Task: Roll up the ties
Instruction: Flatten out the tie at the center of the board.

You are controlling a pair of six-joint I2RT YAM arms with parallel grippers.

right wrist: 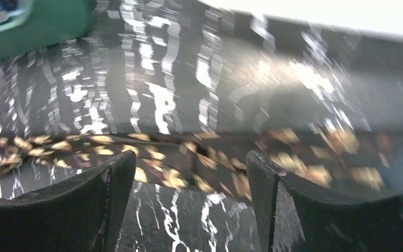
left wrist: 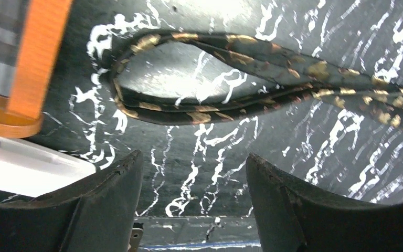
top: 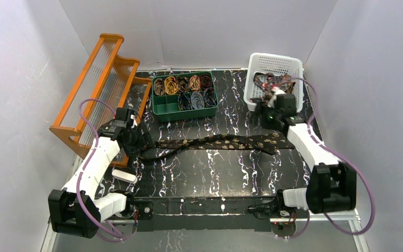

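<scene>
A dark brown tie with gold patterning [top: 215,142] lies stretched left to right across the black marbled table. It is doubled into a loop [left wrist: 189,107] on the left. My left gripper [top: 140,140] is open and empty just above the table; in the left wrist view [left wrist: 194,168] the loop lies a little beyond the fingertips. My right gripper [top: 262,118] is open and empty over the tie's wide end; in the right wrist view [right wrist: 191,163] the blurred tie [right wrist: 189,157] crosses just ahead of the fingertips. More limp ties [top: 267,84] lie in a white basket.
A green divided box [top: 160,111] holds several coiled ties at the back centre. The white basket [top: 275,63] stands at the back right, close behind my right gripper. An orange rack [top: 102,79] leans at the back left. A small white object [top: 124,176] lies by the left arm.
</scene>
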